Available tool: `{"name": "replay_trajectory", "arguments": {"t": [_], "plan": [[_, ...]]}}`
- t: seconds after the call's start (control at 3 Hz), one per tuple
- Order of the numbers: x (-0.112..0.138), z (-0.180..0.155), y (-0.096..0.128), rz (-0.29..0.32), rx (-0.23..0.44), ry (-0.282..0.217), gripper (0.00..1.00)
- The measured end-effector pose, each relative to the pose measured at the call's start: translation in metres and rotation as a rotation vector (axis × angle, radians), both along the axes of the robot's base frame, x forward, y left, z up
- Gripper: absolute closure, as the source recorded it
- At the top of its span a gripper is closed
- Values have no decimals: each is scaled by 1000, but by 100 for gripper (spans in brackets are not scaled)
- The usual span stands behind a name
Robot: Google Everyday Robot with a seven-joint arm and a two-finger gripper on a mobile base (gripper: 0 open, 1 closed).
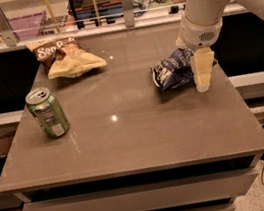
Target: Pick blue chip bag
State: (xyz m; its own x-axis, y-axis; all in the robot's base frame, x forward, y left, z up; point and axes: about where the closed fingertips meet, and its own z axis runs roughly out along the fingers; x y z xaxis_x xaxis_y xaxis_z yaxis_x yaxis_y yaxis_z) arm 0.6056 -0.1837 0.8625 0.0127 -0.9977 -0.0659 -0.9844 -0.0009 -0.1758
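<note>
Worktop (141, 131) is bare across the middle and front. Green can (47, 112) stands upright near the left edge, and a brown chip bag (65, 56) lies at the back left. Blue chip bag (171, 70) lies crumpled close to the right edge. Gripper (203, 77) points down at the bag's right side, over that part of the bag, right against it. Can't tell how wide the gripper is set.
</note>
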Motion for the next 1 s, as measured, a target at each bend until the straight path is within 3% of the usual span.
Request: {"name": "replay_trajectory", "arguments": {"t": [0.33, 0.67, 1.0], "plan": [[1, -10, 1, 10, 3, 30, 0], [2, -12, 2, 11, 5, 27, 17], [4, -14, 3, 12, 6, 24, 41]]}}
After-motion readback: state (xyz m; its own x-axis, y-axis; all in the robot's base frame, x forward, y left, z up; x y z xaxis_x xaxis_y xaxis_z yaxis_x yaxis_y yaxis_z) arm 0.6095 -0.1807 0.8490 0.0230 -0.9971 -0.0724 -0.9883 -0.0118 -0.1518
